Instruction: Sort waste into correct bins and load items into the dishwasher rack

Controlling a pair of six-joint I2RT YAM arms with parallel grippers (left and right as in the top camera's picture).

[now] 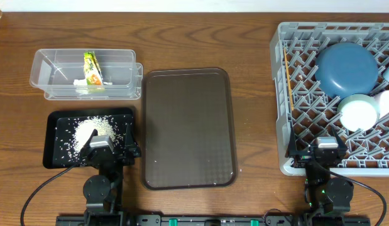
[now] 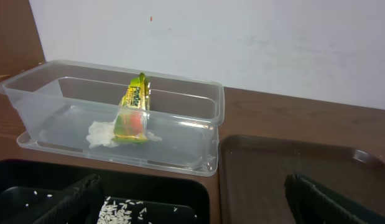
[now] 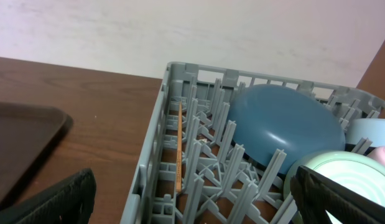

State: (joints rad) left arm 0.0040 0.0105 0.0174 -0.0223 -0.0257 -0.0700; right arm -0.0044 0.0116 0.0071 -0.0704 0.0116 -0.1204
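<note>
Left gripper (image 1: 108,147) released, empty; rice heap (image 1: 87,132) at 11 o'clock. Right gripper (image 1: 326,150) released, empty; mint bowl (image 1: 357,112) at 1 o'clock.

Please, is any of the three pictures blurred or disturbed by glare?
Overhead: sharp, evenly lit, only a soft sheen on the brown tray. Left wrist: the clear tub and wrapper are sharp; the left fingers at the bottom edge look dark and soft. Right wrist: a small highlight on the blue dish, no strong glare.
</note>
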